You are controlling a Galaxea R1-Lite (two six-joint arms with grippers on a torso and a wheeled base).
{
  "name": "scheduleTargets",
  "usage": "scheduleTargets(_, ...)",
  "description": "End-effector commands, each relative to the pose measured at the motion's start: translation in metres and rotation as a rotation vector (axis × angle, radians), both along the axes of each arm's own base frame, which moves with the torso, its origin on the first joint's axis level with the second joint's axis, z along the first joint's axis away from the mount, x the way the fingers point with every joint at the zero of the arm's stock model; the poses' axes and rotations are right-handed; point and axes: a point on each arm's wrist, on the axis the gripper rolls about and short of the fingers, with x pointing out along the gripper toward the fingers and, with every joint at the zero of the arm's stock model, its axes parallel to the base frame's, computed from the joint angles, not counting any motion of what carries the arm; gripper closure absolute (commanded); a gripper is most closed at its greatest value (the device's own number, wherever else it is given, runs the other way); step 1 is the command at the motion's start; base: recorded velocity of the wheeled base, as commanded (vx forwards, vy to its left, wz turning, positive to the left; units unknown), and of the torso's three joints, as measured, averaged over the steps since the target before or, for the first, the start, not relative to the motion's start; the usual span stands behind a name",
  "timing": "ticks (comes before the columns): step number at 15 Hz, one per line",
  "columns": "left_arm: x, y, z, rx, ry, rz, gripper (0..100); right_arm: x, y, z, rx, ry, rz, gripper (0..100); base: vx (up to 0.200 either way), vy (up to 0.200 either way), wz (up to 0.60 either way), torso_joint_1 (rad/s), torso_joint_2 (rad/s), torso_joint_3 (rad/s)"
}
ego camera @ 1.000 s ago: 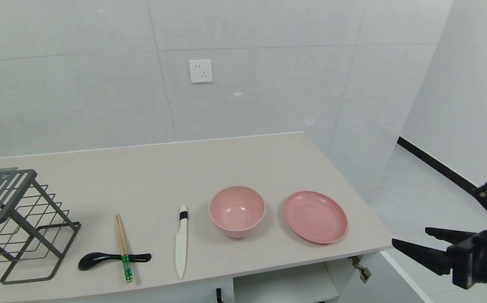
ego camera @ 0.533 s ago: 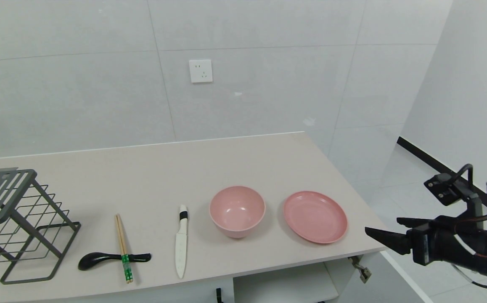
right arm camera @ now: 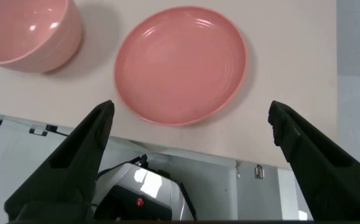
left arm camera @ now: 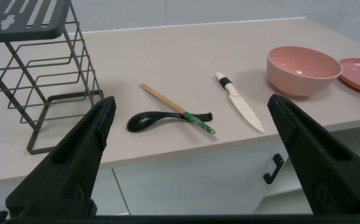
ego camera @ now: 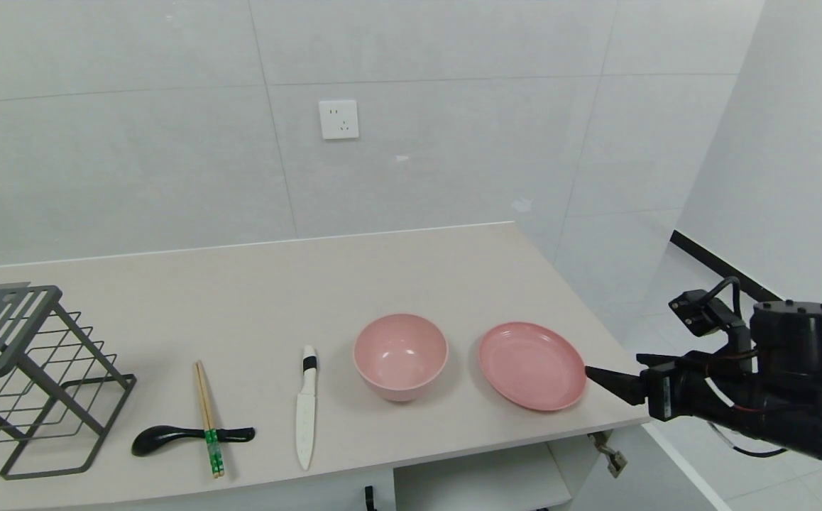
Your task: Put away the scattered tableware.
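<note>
Right now my right gripper point(ego camera: 612, 363) sits low at the tabletop's point(ego camera: 276, 284) right-hand edge with its fingers spread wide and nothing between them. The pink plate point(ego camera: 532, 365) lies flat just ahead of it, and one fingertip comes very close to the plate's rim; I cannot tell whether they touch. From the right wrist camera the plate sits in the gap framed by the two fingers. The pink bowl point(ego camera: 400, 355) stands upright just past the plate, on the side away from this gripper, close to it but apart. My left gripper point(left arm camera: 190, 99) is spread wide too, holding nothing, and it hangs off the front edge of the tabletop facing the cutlery. Straight ahead of it lies the black spoon point(left arm camera: 161, 118), with the pair of chopsticks point(left arm camera: 178, 109) resting across its handle. The white knife point(left arm camera: 240, 104) lies alone a little to the right of that gripper's line, between the spoon and the bowl. The grey wire rack point(left arm camera: 40, 68) stands off to the left of it, close to the spoon but apart from it.
</note>
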Motion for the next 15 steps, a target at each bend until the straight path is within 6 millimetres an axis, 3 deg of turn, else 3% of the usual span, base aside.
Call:
scheduleTargets(1, 0.0, 0.0, 0.0, 0.0, 0.001, 0.0, 0, 0.014, 0.002, -0.028, -0.011, 0.065, -0.002, 0, 0.0, 0.0, 0.0, 0.0, 0.0, 0.0)
scheduleTargets(9, 0.0, 0.0, 0.0, -0.002, 0.001, 0.0, 0, 0.056, 0.008, -0.058, -0.012, 0.061, -0.006, 0, 0.0, 0.0, 0.0, 0.0, 0.0, 0.0)
scheduleTargets(15, 0.0, 0.0, 0.0, -0.002, 0.001, 0.0, 0, 0.072, 0.012, -0.077, -0.012, 0.046, -0.006, 0, 0.0, 0.0, 0.0, 0.0, 0.0, 0.0)
